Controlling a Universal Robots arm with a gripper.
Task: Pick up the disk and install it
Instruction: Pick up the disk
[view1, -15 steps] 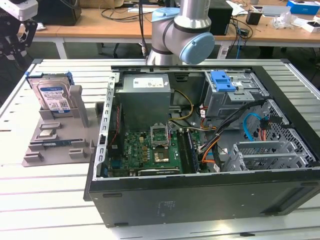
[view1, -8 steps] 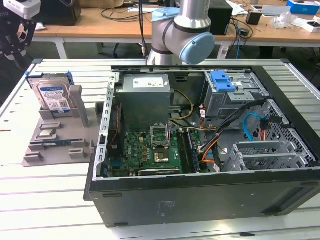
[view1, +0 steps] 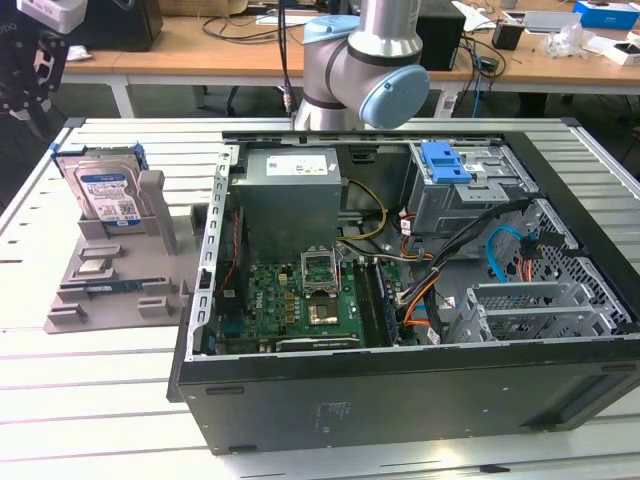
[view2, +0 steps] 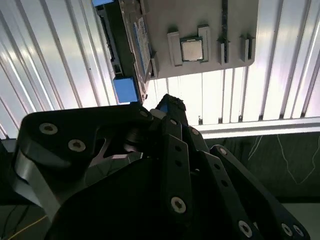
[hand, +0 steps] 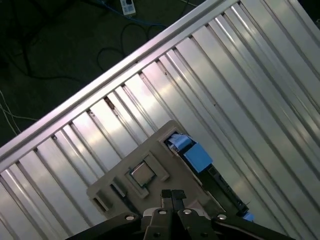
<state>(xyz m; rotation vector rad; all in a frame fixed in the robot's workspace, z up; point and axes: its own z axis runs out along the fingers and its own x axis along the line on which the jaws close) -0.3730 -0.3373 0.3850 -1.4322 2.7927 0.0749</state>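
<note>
Open black computer case (view1: 400, 395) on slatted metal table (view1: 90, 400): green motherboard (view1: 300, 300), grey power supply (view1: 290, 190), metal drive cage (view1: 470, 195) topped with blue latch (view1: 446, 162). Grey holder (view1: 140, 270) at the exterior view's left, bearing processor chip (view1: 95, 266).

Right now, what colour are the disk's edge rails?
Blue; the disk shows best in the exterior view.

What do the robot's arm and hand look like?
The arm is a fat silver-grey tube with round light-blue caps on its joints. The hand is black. It is built from flat linked bars dotted with shiny silver screw heads, and it narrows toward the tip.
</note>
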